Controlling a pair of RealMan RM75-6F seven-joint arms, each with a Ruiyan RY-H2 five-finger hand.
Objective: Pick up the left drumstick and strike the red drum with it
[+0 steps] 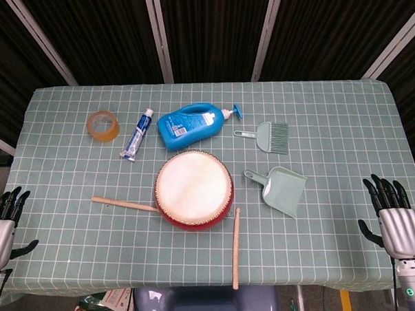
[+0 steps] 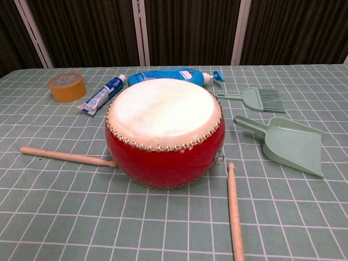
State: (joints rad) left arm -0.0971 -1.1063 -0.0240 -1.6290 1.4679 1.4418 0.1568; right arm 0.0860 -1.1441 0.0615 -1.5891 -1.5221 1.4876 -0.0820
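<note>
While nothing is yet held: left robot hand (image 1: 4,223) at frame's lower-left edge, empty, fingers apart; right robot hand (image 1: 392,213) at lower-right edge, likewise empty and spread. Left stick (image 1: 124,204) flat on counter (image 1: 336,253), left of centre, long axis nearly horizontal, inner end touching drum (image 1: 194,189). Lies right of left robot hand, near but apart; clearly the nearer hand. Second stick (image 1: 235,247) below drum, near vertical.
</note>
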